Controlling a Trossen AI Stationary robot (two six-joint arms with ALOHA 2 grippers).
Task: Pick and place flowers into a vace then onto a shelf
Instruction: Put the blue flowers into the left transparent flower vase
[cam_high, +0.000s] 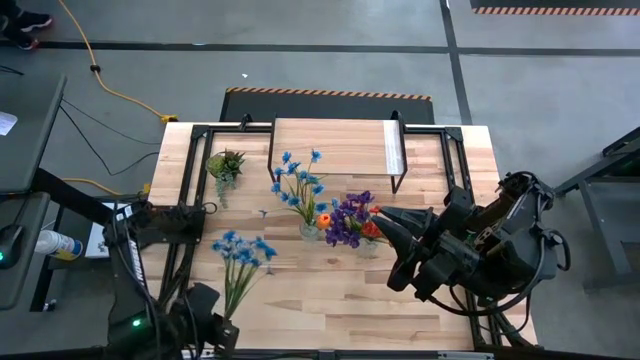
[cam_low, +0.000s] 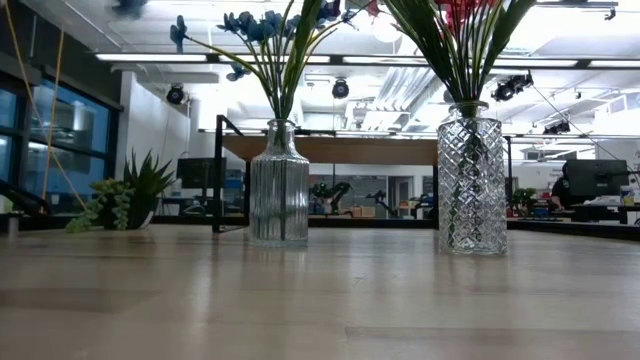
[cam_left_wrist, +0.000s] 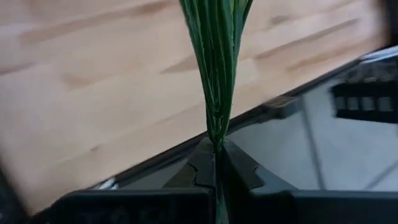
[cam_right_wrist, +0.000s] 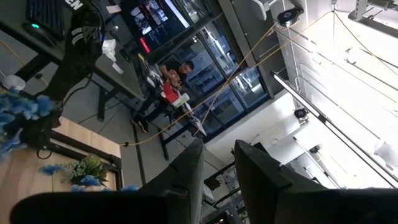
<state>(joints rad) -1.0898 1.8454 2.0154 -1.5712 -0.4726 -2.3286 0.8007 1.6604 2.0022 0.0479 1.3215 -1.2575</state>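
A pale plank desk (cam_high: 330, 290) sits on a grey workshop floor, with a lit hall of benches and screens beyond it. Near its left front edge the left pincer (cam_left_wrist: 216, 163) is closed on the stem ends of a blue bunch of flowers (cam_high: 243, 250), whose blooms lie over the desk toward its middle. Those stems look light, thin and springy, so a hold low on the gathered stalks seems right; the heads will likely sway and could snag. Two cut-glass vases stand mid-desk, the left vase (cam_low: 279, 185) with blue and orange blooms, the right vase (cam_low: 471, 180) with red and purple ones. Glass that tall is probably heavy, slick and tippy, best taken around the body. The right pincer (cam_right_wrist: 219, 168) hovers just right of the right vase, fingers slightly apart, holding nothing. The shelf (cam_high: 335, 148) stands at the far edge, bare on top. A small potted plant (cam_high: 225, 165) sits left of it, out of the path.
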